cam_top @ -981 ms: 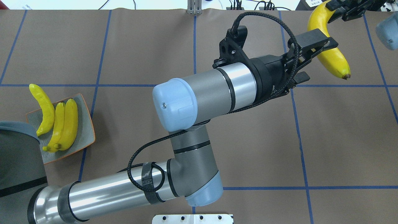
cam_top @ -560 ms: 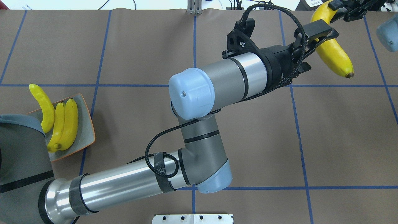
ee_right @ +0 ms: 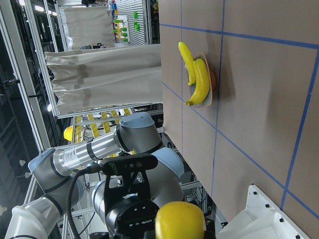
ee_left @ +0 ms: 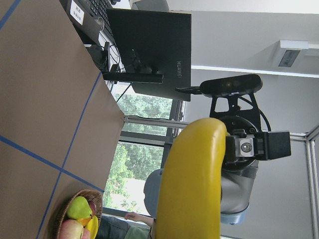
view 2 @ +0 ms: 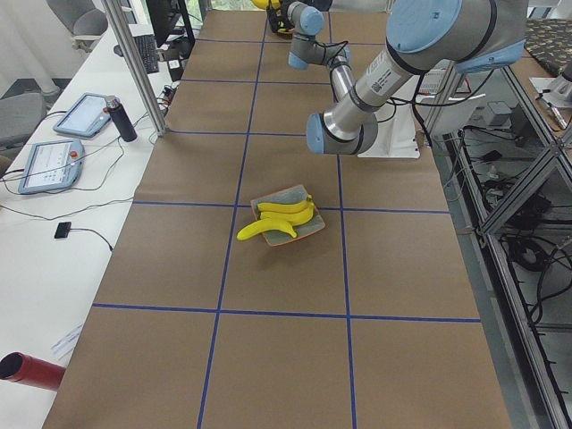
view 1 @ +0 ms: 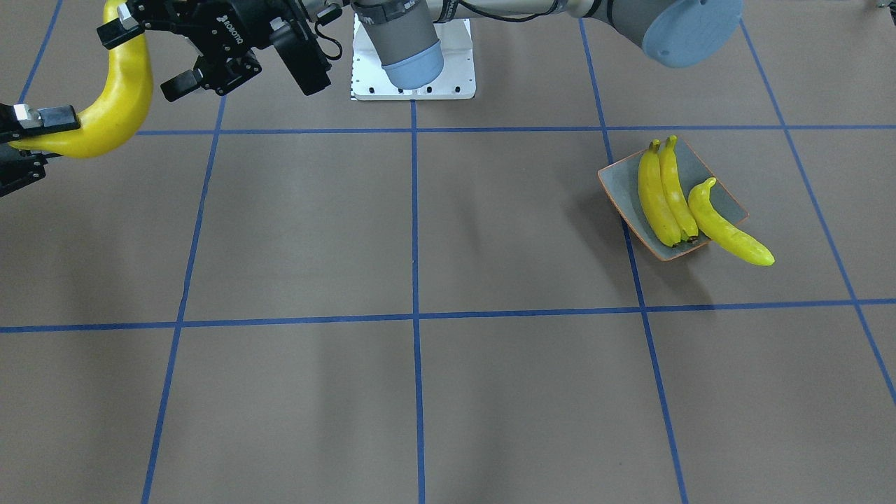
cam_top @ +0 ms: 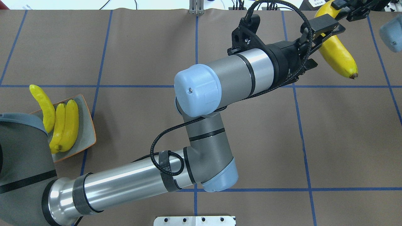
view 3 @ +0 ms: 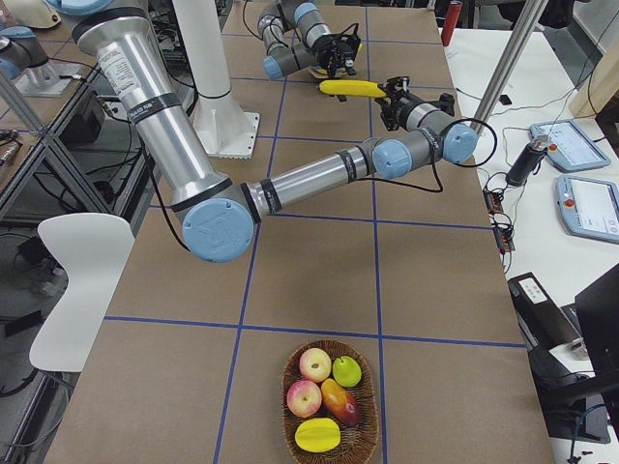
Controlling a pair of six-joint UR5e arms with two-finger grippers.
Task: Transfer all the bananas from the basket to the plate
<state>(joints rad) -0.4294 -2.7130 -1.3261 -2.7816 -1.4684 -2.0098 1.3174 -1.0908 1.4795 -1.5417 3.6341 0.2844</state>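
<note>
One yellow banana hangs in the air over the table's far right part. My right gripper is shut on its far end; in the front view it sits at the left edge. My left arm reaches across the table. My left gripper is open and straddles the banana, one finger over it and one apart from it. The banana fills the lower middle of the left wrist view. The grey-blue plate holds three bananas, and one overhangs its far edge.
A wicker basket with apples, a mango, a green fruit and a yellow one stands at the table's right end. The white robot base is at the near edge. Blue tape lines cross the brown table cover.
My left arm has stretched farther out to the right, and its open gripper has slid up along the banana. The right gripper and banana have hardly moved. The plate's bananas have not moved.
</note>
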